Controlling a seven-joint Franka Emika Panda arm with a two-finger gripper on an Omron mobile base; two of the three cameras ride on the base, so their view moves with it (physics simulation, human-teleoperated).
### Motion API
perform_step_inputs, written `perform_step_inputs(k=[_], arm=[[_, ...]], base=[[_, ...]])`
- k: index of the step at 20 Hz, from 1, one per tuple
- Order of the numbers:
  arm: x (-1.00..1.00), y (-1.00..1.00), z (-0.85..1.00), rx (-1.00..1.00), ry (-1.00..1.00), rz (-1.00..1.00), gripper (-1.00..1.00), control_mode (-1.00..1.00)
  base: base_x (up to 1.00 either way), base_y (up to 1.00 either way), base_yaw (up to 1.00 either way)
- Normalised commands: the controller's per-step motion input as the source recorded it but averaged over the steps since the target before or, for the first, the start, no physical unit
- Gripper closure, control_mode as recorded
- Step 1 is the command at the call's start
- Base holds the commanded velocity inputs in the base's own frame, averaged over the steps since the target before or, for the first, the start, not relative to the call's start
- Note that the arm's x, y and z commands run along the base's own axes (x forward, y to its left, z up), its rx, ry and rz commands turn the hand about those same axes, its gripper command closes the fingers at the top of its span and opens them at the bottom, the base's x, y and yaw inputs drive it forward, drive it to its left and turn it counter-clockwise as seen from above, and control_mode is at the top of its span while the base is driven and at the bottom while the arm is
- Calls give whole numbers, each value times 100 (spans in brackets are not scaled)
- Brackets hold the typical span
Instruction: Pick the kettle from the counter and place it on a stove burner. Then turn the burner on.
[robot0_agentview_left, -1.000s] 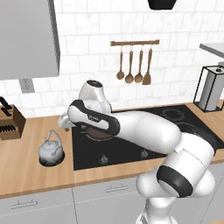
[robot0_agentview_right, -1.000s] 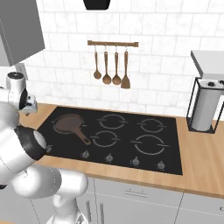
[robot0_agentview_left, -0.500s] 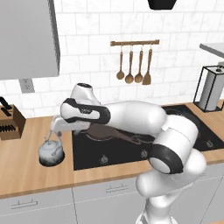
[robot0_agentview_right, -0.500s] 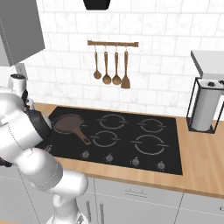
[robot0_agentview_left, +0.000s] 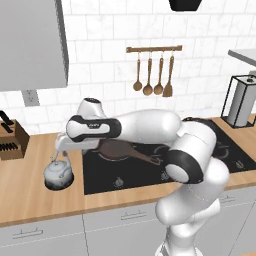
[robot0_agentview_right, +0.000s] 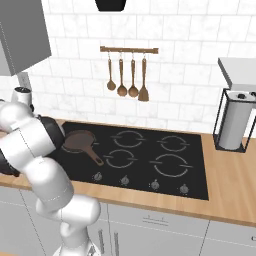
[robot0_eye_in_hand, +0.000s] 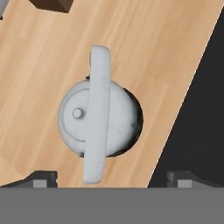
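end effector (robot0_eye_in_hand: 112, 178) wide open, holding nothing | above kettle (robot0_eye_in_hand: 99, 119) | on counter (robot0_eye_in_hand: 144, 48)

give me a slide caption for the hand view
Open claw poised above the silver kettle on the wood counter, beside the black cooktop.

Two base cameras look forward and down from behind the arm, left and right, sharing the black cooktop (robot0_agentview_left: 150, 165) and hanging utensils (robot0_agentview_right: 127, 75). The hand camera looks straight down — close above the kettle (robot0_eye_in_hand: 98, 120) on the counter (robot0_eye_in_hand: 144, 52).
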Motion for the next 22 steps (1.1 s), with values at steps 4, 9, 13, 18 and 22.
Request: perform_step_inputs(k=[4, 9, 13, 18, 22], arm=[[8, 22, -4, 0, 0, 0, -100, -100], [13, 18, -15, 0, 0, 0, -100, -100], [14, 11, -21, 0, 0, 0, -100, -100], [15, 11, -10, 0, 0, 0, -100, -100], [14, 11, -8, 0, 0, 0, -100, -100]], base=[[0, 0, 0], [0, 0, 0], [0, 0, 0], [0, 0, 0], [0, 0, 0]])
